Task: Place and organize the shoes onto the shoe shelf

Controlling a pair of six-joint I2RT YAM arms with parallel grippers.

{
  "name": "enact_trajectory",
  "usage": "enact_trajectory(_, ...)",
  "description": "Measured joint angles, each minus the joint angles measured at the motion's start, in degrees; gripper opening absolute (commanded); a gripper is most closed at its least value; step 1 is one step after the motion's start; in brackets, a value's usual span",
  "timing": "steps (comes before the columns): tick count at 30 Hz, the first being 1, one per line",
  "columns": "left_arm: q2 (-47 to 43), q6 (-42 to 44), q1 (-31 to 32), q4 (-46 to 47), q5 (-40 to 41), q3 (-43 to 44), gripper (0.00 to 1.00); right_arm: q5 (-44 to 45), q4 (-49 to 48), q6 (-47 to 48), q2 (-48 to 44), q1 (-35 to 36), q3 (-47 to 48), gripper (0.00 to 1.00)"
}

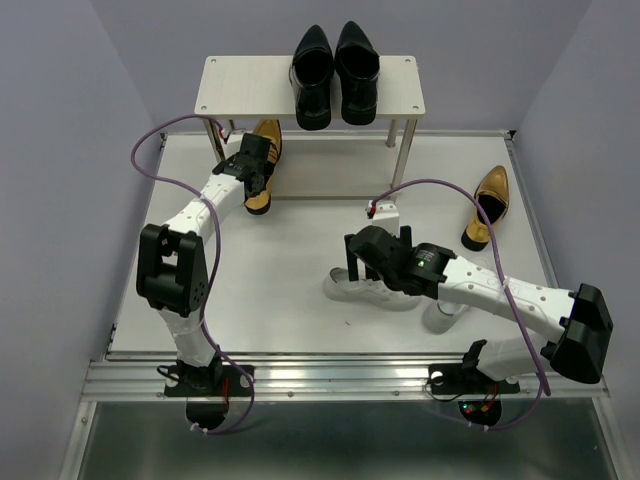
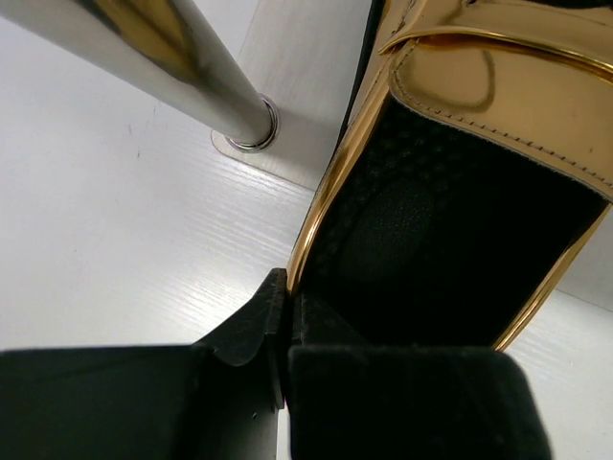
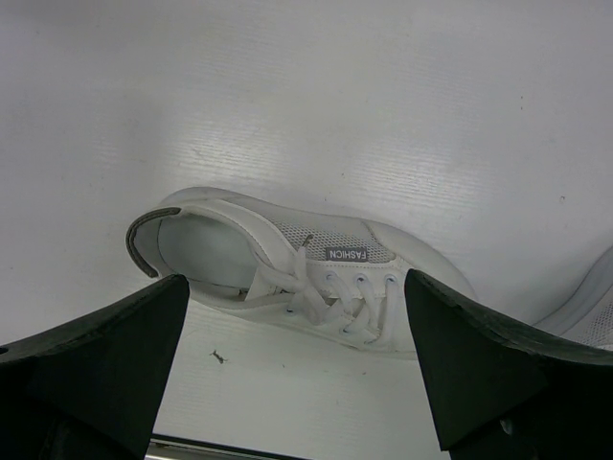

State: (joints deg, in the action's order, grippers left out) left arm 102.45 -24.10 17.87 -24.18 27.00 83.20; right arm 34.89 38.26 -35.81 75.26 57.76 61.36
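The shoe shelf [image 1: 240, 85] stands at the back, with the two black dress shoes [image 1: 333, 72] side by side on its top board. My left gripper [image 1: 258, 165] is shut on the side wall of a gold loafer [image 1: 264, 190] at the left end of the lower board, beside a silver leg [image 2: 172, 67]. The left wrist view shows this loafer [image 2: 460, 192] pinched in my left gripper [image 2: 285, 297]. My right gripper [image 1: 378, 255] hangs open above a white sneaker [image 1: 365, 290], which lies between its fingers in the right wrist view [image 3: 306, 278]. The right gripper [image 3: 295, 287] is not touching the sneaker.
The second gold loafer [image 1: 488, 205] lies on the table at the right. The second white sneaker [image 1: 440, 315] lies partly under my right arm, and its edge shows in the right wrist view [image 3: 589, 307]. The table's front metal rail [image 1: 330, 375] runs by the arm bases.
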Motion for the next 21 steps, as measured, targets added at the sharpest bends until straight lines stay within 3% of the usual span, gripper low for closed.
enact_trajectory(21,-0.6,2.1,0.0,1.9,-0.1,-0.1,0.0,0.0,0.3,-0.2,0.0,0.0,0.0,1.0)
